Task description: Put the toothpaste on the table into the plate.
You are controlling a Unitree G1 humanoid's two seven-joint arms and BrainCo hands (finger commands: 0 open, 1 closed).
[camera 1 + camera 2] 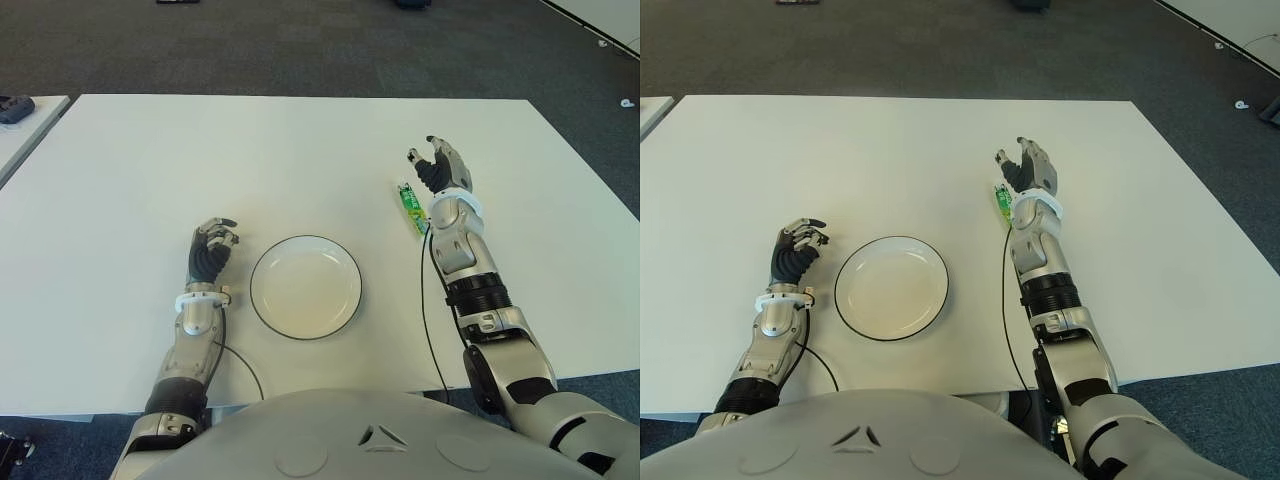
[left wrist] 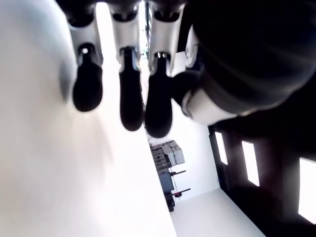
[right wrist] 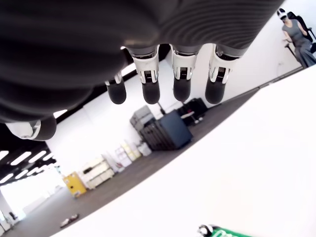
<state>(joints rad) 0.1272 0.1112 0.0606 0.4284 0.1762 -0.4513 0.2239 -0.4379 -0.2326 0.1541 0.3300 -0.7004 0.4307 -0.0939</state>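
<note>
The toothpaste [image 1: 410, 207] is a small green and white tube lying on the white table [image 1: 200, 150], to the right of the plate. The white, dark-rimmed plate [image 1: 305, 290] sits near the front edge with nothing in it. My right hand [image 1: 435, 160] hovers just beyond and to the right of the tube, fingers spread and holding nothing. The right wrist view shows the tube's cap end [image 3: 222, 231] below the hand's fingertips [image 3: 150, 94]. My left hand [image 1: 213, 243] shows left of the plate, fingers relaxed and holding nothing.
A black cable [image 1: 425, 300] runs along my right forearm over the table. A second table [image 1: 25, 130] with a dark object [image 1: 15, 108] stands at the far left. Dark carpet lies beyond the table's far edge.
</note>
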